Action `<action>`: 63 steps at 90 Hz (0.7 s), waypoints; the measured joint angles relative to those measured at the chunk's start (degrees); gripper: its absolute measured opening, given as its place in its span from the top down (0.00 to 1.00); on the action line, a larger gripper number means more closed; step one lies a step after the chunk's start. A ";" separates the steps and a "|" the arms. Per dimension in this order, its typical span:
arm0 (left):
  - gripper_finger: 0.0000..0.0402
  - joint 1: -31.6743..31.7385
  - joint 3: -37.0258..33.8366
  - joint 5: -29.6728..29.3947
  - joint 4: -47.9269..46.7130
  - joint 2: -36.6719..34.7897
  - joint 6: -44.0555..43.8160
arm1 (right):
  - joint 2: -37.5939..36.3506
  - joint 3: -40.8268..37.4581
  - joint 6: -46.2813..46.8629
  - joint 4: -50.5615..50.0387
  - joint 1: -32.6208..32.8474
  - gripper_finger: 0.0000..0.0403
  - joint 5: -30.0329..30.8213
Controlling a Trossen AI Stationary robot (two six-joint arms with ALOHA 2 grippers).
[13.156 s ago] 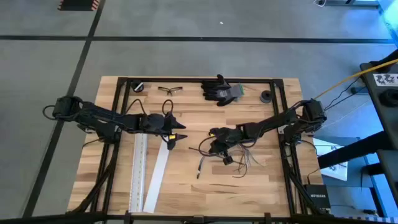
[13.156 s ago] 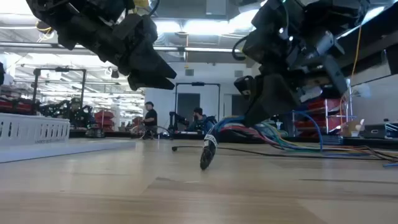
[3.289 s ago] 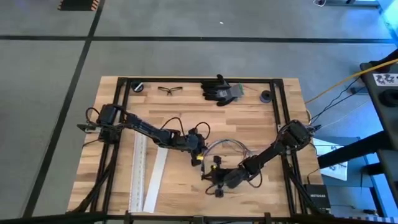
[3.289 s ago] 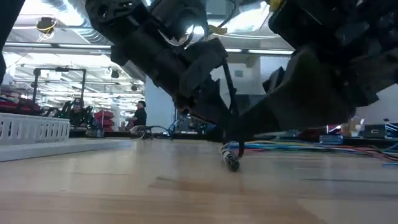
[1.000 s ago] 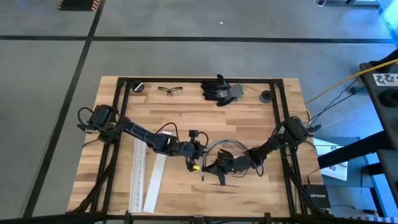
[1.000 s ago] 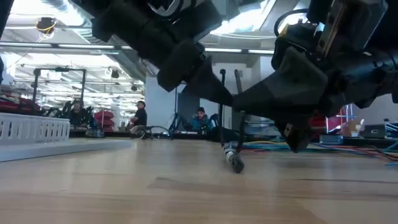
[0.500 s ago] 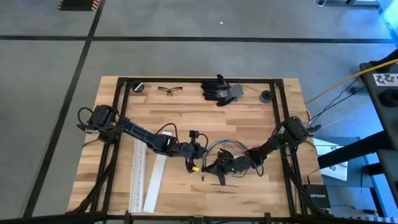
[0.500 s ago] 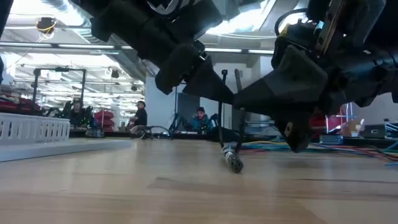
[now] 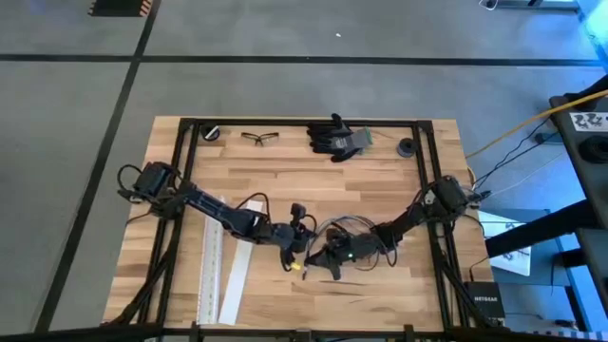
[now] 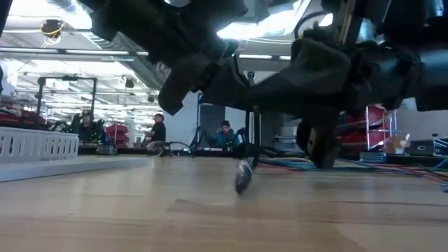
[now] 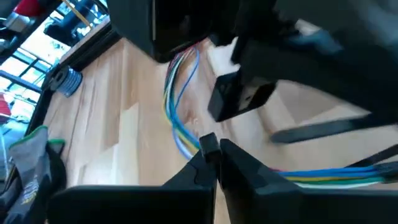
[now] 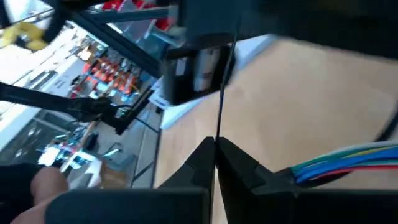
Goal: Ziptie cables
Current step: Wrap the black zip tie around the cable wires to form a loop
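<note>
Both grippers have shifted only slightly since 1 s ago, meeting over the cables [image 9: 350, 226] slightly right of table centre.

Left gripper [image 9: 302, 245] has its fingers pressed together on a small dark piece, possibly the tie head. Right gripper [image 9: 326, 258] is clamped on a thin dark strand, apparently the zip tie [image 12: 221, 93]. Feed the strand straight and keep it taut. Open wood lies toward the near edge; the 2 white channel strips [image 9: 220, 271] lie to the left.

Safety glasses [image 9: 260, 138], black gloves [image 9: 336, 138] and white channel strips [image 9: 211, 261] lie on the table [image 9: 285, 180].
</note>
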 joint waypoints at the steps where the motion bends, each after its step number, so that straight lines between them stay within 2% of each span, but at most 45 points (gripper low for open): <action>1: 1.00 0.00 0.00 0.01 0.00 0.00 0.09 | 0.00 0.00 0.01 -0.04 -0.02 1.00 -0.06; 63: 1.00 -1.68 0.00 -0.75 -0.85 0.02 1.22 | 0.01 -0.26 0.09 0.15 0.05 1.00 0.56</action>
